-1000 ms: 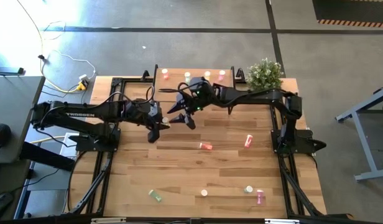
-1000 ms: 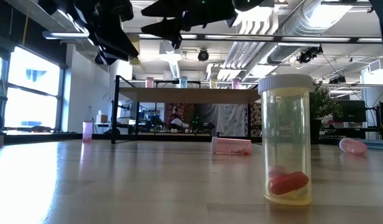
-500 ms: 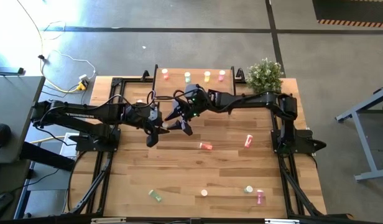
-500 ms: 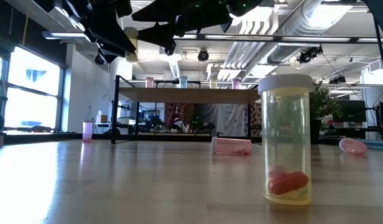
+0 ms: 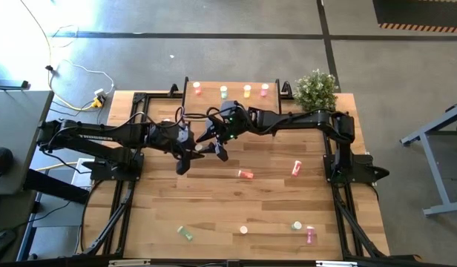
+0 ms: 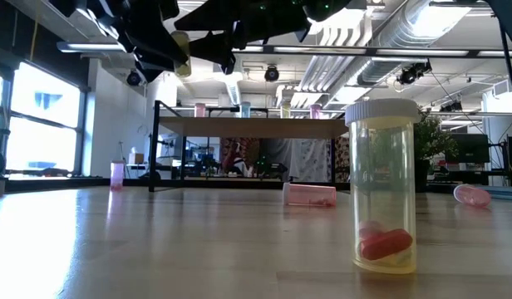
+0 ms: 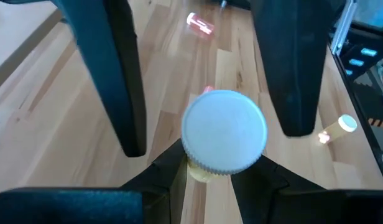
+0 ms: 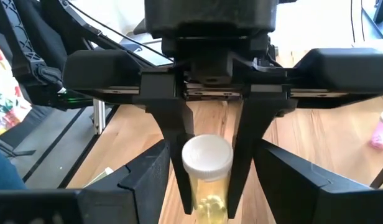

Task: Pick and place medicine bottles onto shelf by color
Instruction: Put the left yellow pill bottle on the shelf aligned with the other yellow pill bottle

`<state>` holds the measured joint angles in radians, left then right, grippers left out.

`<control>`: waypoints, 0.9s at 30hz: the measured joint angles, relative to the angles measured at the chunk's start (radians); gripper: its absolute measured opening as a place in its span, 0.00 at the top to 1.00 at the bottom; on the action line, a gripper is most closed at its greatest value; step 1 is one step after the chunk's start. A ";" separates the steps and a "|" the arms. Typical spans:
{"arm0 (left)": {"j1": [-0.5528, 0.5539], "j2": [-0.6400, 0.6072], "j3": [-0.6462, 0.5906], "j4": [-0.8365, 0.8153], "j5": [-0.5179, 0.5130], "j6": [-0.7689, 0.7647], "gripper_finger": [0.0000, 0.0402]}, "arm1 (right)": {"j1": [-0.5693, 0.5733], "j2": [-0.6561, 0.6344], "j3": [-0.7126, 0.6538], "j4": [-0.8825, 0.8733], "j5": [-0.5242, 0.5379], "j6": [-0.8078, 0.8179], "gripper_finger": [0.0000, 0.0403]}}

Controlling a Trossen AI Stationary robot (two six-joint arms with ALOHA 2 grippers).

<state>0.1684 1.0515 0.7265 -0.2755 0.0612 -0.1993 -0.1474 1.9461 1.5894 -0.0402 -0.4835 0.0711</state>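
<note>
Midair, clamped between left gripper [image 7: 207, 180] fingers [image 8: 177, 134] — a yellow bottle [image 8: 207, 177], white cap [image 7: 224, 130] up. Flanking it, right gripper [image 8: 204, 180] fingers [image 7: 110, 74] spread wide. Beyond, the shelf [image 5: 230, 82] — four bottles on top.

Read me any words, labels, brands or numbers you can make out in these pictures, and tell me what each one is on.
Pale lettering runs along the left arm in the high view, too small to read.
The yellow medicine bottle held by the left gripper shows no label, and its white cap is blank.
The bottle nearest the low camera carries no print.
</note>
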 joint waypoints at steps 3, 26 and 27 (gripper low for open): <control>0.000 0.002 0.000 0.022 -0.013 -0.007 0.75 | 0.003 0.000 0.000 0.000 0.000 0.002 0.48; 0.000 0.015 0.000 0.048 -0.047 -0.007 0.75 | 0.004 0.000 -0.001 -0.015 -0.015 0.037 0.69; 0.000 0.015 0.000 0.048 -0.048 -0.007 0.75 | 0.004 0.000 -0.001 -0.015 -0.015 0.037 0.70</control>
<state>0.1680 1.0668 0.7265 -0.2279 0.0135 -0.2067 -0.1436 1.9457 1.5887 -0.0551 -0.4980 0.1081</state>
